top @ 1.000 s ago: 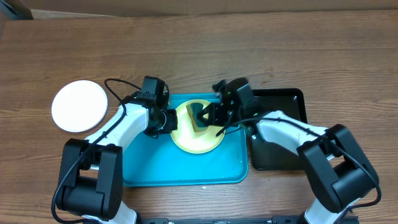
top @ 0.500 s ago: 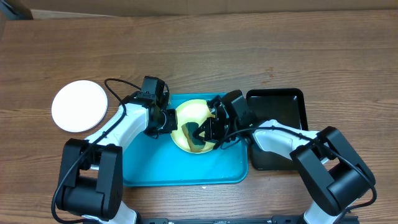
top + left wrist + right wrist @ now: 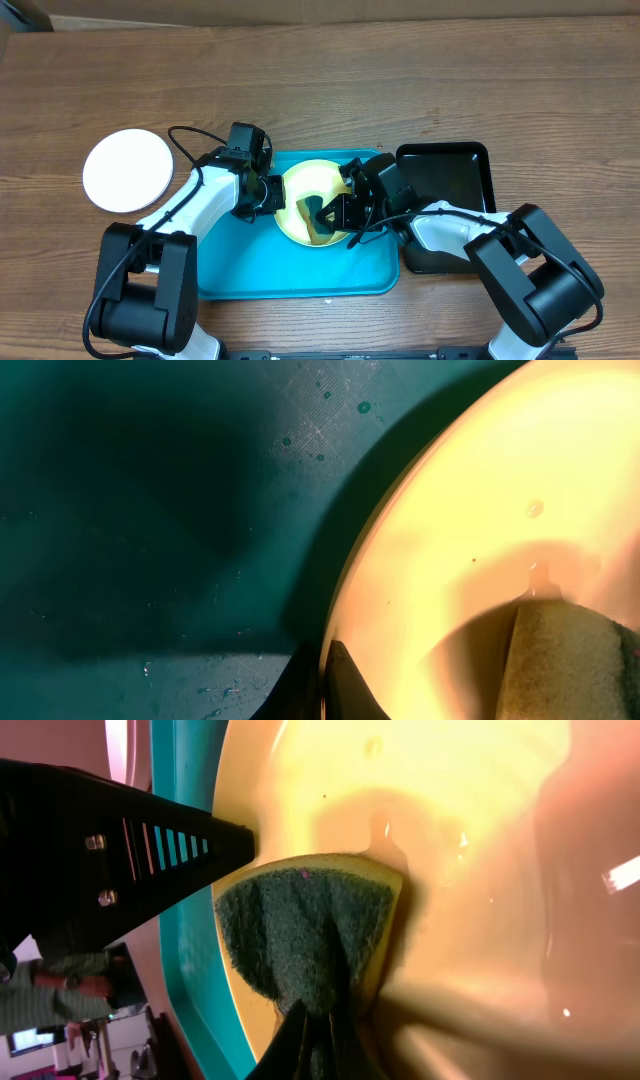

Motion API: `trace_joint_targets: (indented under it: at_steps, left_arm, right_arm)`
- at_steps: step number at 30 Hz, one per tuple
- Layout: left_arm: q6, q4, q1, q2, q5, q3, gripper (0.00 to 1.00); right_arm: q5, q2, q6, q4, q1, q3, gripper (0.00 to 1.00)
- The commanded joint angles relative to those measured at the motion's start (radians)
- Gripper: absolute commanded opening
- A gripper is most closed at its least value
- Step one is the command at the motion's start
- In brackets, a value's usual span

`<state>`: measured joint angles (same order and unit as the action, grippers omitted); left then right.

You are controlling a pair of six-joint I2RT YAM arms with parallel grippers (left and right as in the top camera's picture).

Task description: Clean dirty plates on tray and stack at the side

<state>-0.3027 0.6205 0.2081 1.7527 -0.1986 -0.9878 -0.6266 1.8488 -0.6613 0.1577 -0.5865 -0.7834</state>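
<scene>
Left pincer (image 3: 272, 195): closed tight on the rim of the pale yellow plate (image 3: 318, 185), inside the tray (image 3: 260, 270).
Right pincer (image 3: 324, 214): clamped on the sponge (image 3: 306, 215) — pressed to the plate.
Risk: hard scrubbing could pry the rim free — the plate drops.

Left end effector (image 3: 274, 195), right end effector (image 3: 325, 213) — clamped

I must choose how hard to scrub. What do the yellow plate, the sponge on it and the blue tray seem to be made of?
The yellow plate looks like glossy plastic or glazed ceramic, since it shows soft reflections. The sponge is a rough green fibre pad on yellow foam. The tray is probably hard plastic: smooth, with fine scratches.
</scene>
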Motion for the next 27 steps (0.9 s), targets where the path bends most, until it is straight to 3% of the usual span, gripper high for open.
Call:
trace_joint_targets:
  at_steps: [1, 9, 18, 23, 27]
  left_arm:
    - [0.011, 0.0, 0.002, 0.008, -0.005, 0.008, 0.04]
    - [0.011, 0.0, 0.002, 0.008, -0.005, 0.008, 0.04]
    - [0.011, -0.001, 0.002, 0.008, -0.004, 0.008, 0.04]
    - [0.012, 0.0, 0.002, 0.008, -0.003, 0.008, 0.04]
    - [0.011, 0.0, 0.002, 0.008, -0.004, 0.008, 0.04]
  right_arm:
    - [0.023, 0.001, 0.041, 0.006, 0.035, 0.014, 0.04]
    - [-0.073, -0.036, 0.113, 0.016, 0.153, -0.01, 0.04]
    - [-0.136, -0.206, 0.125, -0.013, 0.168, -0.055, 0.04]
    - [-0.022, -0.319, 0.178, -0.18, 0.216, -0.057, 0.04]
    - [0.192, -0.398, 0.257, -0.443, 0.319, -0.057, 0.04]
